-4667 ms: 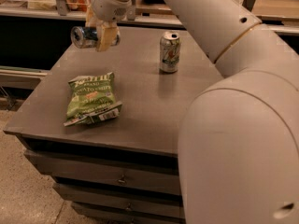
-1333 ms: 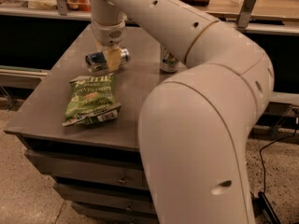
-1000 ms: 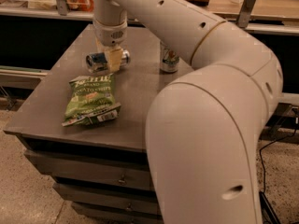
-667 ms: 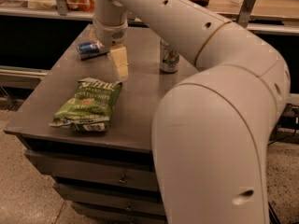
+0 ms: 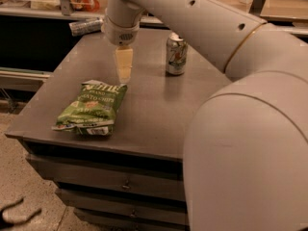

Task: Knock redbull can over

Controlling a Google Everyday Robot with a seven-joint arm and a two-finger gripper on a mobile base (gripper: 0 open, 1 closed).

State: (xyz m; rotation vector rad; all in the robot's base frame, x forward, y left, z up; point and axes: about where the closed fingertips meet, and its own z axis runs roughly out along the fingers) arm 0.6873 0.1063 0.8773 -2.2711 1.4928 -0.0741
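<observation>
Redbull can (image 5: pixel 86 26) rolled (lying sideways) behind end effector (image 5: pixel 123 77).

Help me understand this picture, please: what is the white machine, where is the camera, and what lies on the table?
The big white shape is a robot's arm, reaching in from the right over a grey table with drawers. There is one camera view, looking down past the arm; its mounting is unknown. At the arm's end the gripper points down above the tabletop, holding nothing. On the table lie a green chip bag, an upright silver-white can and, at the far left edge, the slim redbull can on its side.
</observation>
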